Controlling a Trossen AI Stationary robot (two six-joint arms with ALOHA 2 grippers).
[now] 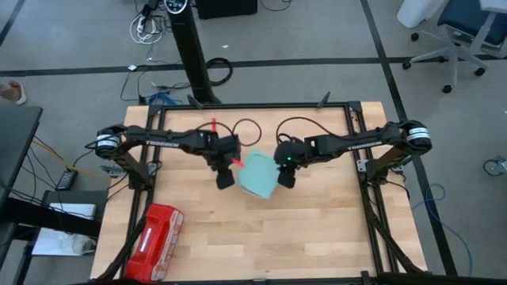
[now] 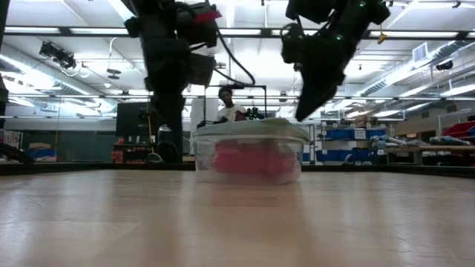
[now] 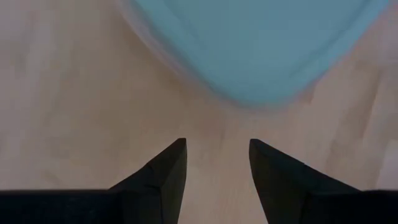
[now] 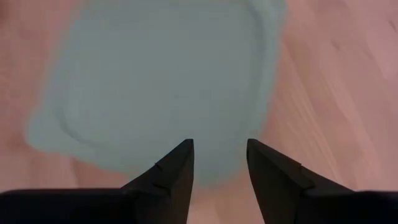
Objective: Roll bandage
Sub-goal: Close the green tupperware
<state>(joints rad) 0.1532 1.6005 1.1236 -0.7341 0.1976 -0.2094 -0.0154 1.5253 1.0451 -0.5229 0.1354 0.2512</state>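
From above, a clear plastic box with a pale green lid (image 1: 258, 176) sits mid-surface; left gripper (image 1: 225, 179) and right gripper (image 1: 285, 176) hover on either side. Low down, the dusky pink bandage (image 2: 249, 162) shows inside the box (rolled, I think). Both wrist views show empty, parted fingers. The rolling looks finished.

The wooden table (image 1: 317, 229) stands on a grey floor (image 1: 71, 39) crossed by dark lines. Cables (image 1: 146, 28) lie tangled near a black post (image 1: 194, 55), and an office chair (image 1: 451, 32) sits at one corner. Beyond the table, long ceiling lights (image 2: 74, 31) run over a workshop with shelves of blue bins (image 2: 349, 135), where a person (image 2: 226, 107) sits.
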